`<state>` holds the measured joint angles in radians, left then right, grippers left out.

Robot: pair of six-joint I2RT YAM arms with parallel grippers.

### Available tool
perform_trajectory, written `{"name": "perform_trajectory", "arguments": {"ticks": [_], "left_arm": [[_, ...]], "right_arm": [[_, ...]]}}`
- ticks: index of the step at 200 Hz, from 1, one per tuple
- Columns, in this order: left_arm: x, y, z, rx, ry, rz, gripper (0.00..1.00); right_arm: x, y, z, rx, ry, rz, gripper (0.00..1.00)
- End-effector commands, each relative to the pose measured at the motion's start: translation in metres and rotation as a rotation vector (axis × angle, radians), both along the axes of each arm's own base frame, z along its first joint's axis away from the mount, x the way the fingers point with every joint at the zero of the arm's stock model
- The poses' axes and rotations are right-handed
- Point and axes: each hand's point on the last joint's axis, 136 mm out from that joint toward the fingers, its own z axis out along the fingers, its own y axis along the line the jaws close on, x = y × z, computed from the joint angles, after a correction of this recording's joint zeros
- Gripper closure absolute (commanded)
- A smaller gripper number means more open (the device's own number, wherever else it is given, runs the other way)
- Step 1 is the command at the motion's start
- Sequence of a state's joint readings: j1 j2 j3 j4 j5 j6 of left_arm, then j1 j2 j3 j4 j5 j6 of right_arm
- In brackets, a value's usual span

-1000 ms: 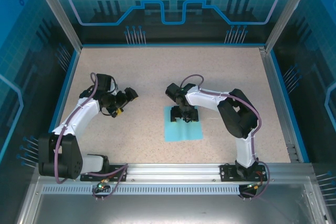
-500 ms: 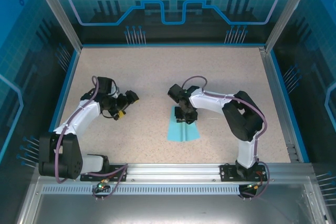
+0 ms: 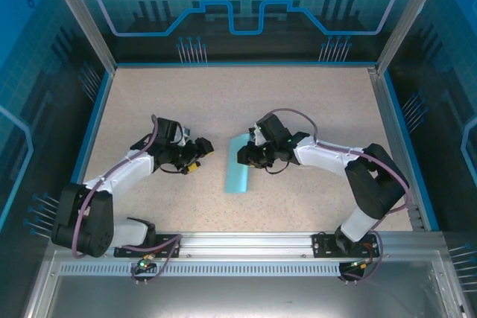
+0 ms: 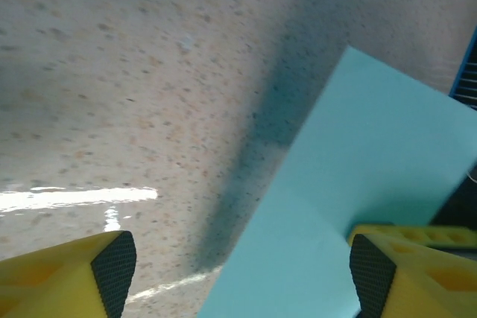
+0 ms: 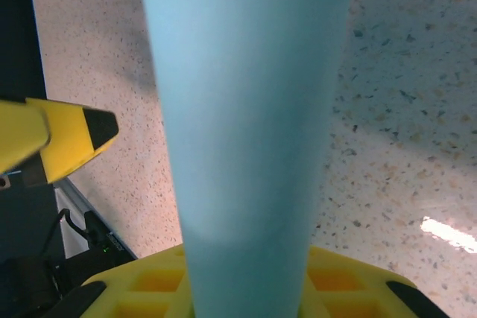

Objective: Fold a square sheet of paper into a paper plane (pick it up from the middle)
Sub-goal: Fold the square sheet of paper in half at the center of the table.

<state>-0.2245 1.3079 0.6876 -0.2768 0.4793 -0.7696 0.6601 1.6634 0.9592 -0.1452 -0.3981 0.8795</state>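
The job is barely begun. The right hand is pinching the square sheet of paper near its middle. The sheet is bowed over that grip, so from above it reads as a narrow blue strip rather than a flat square. In the right wrist view it rises out from between the yellow fingers as a smooth curved band with no sharp crease that I can make out. I judge the pick-up done and every fold left to do: nothing pointed or dart-like exists yet.

The left hand is spread wide and holds nothing. It sits just beside the sheet at its 9 o'clock, while the right hand grips from the 3 o'clock side. In the left wrist view one straight edge and a corner of the sheet reach up toward 1 o'clock, throwing a dark shadow, so that part is off the surface. Whether the strip's end at 6 o'clock touches down I cannot tell.

Room is generous — bare surface lies all round the sheet, most of it toward 12 o'clock, and the enclosure walls are well apart from both hands. The only tight spot is between the two hands themselves.
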Motion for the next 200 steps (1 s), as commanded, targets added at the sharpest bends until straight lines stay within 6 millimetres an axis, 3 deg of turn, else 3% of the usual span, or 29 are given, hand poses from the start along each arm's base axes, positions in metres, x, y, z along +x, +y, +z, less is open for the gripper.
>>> {"name": "perform_trajectory", "arguments": {"ticks": [1, 44, 65, 105, 121, 146, 200], "left_arm": [[-0.001, -0.018, 0.007, -0.06, -0.032, -0.028, 0.23], [-0.005, -0.029, 0.001, -0.056, -0.018, -0.052, 0.25], [-0.007, -0.034, 0.0, -0.049, -0.015, -0.065, 0.25], [-0.01, -0.041, -0.005, -0.039, -0.005, -0.083, 0.25], [-0.011, -0.043, -0.005, -0.037, -0.006, -0.089, 0.25], [-0.011, -0.047, -0.004, -0.037, -0.009, -0.098, 0.26], [-0.01, -0.059, -0.003, -0.043, -0.026, -0.135, 0.28]], "right_arm": [[-0.001, -0.004, -0.021, 0.0, 0.044, 0.017, 0.71], [-0.004, -0.035, -0.051, -0.21, 0.054, 0.024, 0.61], [-0.005, -0.046, -0.055, -0.277, 0.044, 0.022, 0.57], [-0.006, -0.068, -0.056, -0.396, 0.043, -0.004, 0.34], [-0.006, -0.073, -0.052, -0.429, 0.038, -0.012, 0.29], [-0.009, -0.076, -0.051, -0.452, 0.052, -0.026, 0.29], [-0.016, -0.082, -0.064, -0.474, 0.092, -0.056, 0.44]]}}
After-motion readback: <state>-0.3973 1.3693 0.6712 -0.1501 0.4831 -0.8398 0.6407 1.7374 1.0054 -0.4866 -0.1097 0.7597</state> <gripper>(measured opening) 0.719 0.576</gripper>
